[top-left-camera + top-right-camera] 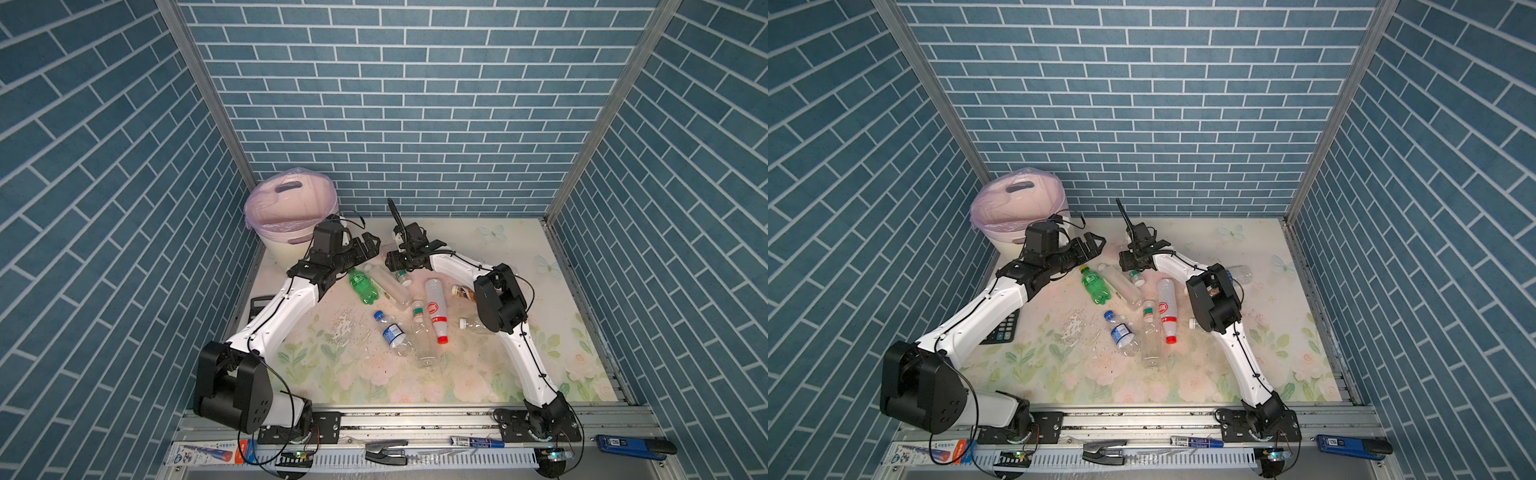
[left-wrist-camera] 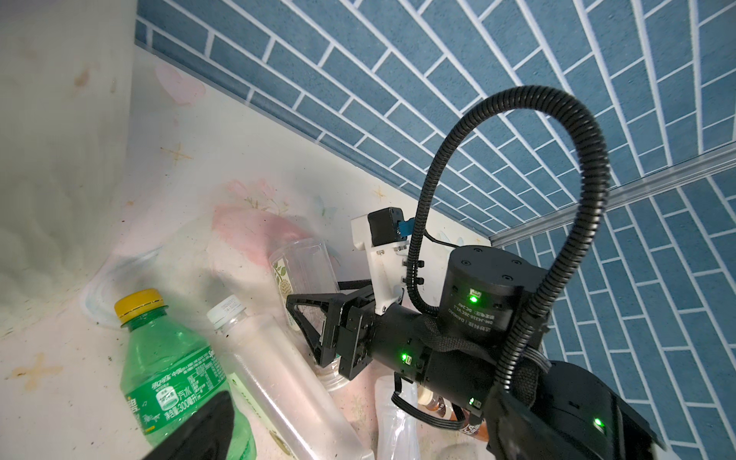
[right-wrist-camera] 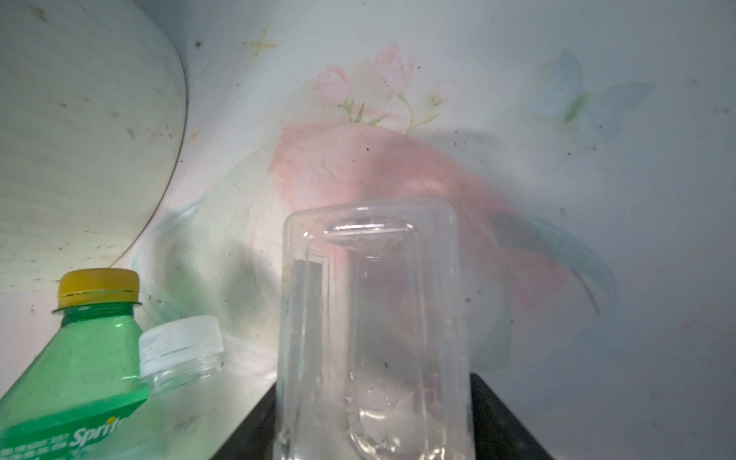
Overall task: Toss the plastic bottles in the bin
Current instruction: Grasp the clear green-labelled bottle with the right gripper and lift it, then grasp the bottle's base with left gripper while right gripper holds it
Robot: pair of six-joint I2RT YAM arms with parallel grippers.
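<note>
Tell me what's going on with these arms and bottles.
The right gripper has its jaws either side of a clear bottle lying on the floral table; whether it grips is unclear. The left gripper hovers open and empty beside the bin. A green Sprite bottle and several other bottles lie uncollected.

Both top views are bright and sharp, the brick walls point(image 1: 83, 166) bending at the edges. In the right wrist view the close clear bottle point(image 3: 374, 330) is blurred, with a soft shadow on the table point(image 3: 637, 199) behind.
</note>
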